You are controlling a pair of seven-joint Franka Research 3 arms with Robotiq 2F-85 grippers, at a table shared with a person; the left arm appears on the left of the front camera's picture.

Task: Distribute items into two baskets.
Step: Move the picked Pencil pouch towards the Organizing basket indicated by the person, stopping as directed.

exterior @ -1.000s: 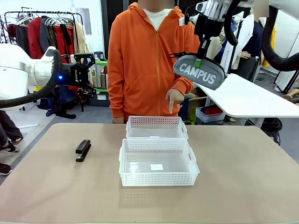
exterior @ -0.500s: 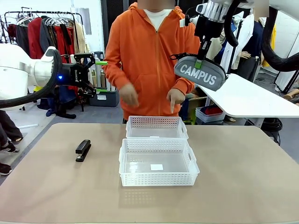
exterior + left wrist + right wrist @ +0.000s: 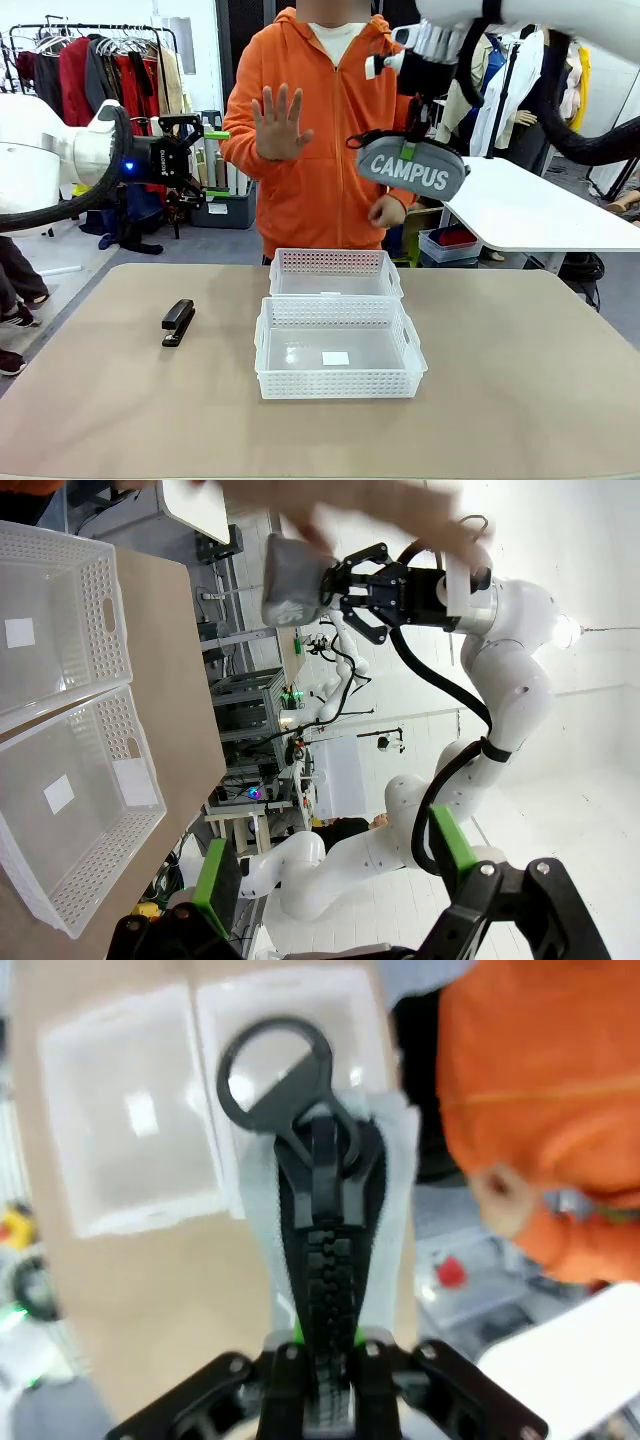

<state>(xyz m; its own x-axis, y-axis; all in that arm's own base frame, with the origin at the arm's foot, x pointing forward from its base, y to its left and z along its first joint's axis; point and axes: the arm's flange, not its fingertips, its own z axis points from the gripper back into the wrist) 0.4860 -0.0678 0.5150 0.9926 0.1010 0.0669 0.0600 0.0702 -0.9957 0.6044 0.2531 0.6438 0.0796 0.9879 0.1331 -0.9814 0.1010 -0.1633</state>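
Two white lattice baskets sit touching, one behind the other, in the middle of the table (image 3: pixel 520 380). The far basket (image 3: pixel 335 261) is nearer the person; the near basket (image 3: pixel 340 383) is slightly larger. A small white label (image 3: pixel 336 358) lies on the near basket's floor, its print too small to read.

Stapler (image 3: pixel 178 322): black, lying flat on the table, left of the near basket and apart from it.

Pouch (image 3: pixel 412 170): grey with black trim. White "CAMPUS" lettering is readable, facing the robot's side and slightly tilted. It hangs in the air above and to the right of the far basket, in front of the person's orange top. The right pincer (image 3: pixel 408 133) is clamped on its top edge. The right wrist view shows that pincer pinched on the black zip (image 3: pixel 322 1260), ring pull (image 3: pixel 275 1070) pointing away, baskets blurred beneath.

Left pincer (image 3: pixel 208 165): fingers spread apart, gripping nothing, in the air off the table's left side, well apart from the stapler.

Person (image 3: pixel 335 150) stands at the far side. One hand (image 3: pixel 275 122) is raised, palm open and fingers spread. The other hand (image 3: pixel 385 211) is low, just under the pouch.
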